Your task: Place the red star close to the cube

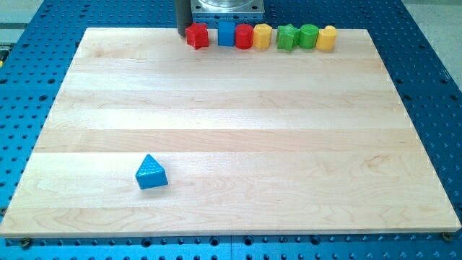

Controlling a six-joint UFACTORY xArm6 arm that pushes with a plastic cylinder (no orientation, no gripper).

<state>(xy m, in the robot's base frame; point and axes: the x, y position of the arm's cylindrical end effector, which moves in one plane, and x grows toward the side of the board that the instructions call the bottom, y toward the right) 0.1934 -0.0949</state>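
The red star point(197, 35) sits at the view's top edge of the wooden board point(231, 137), at the left end of a row of blocks. The blue cube point(227, 33) stands just to its right, with a small gap between them. My tip point(183, 33) is down at the board's top edge, right against the red star's left side.
The row continues to the right with a red rounded block point(244, 35), a yellow block point(262, 35), a green star-like block point(287, 37), a green cylinder point(308, 35) and a yellow block point(326, 37). A blue triangular block point(151, 172) lies at the lower left.
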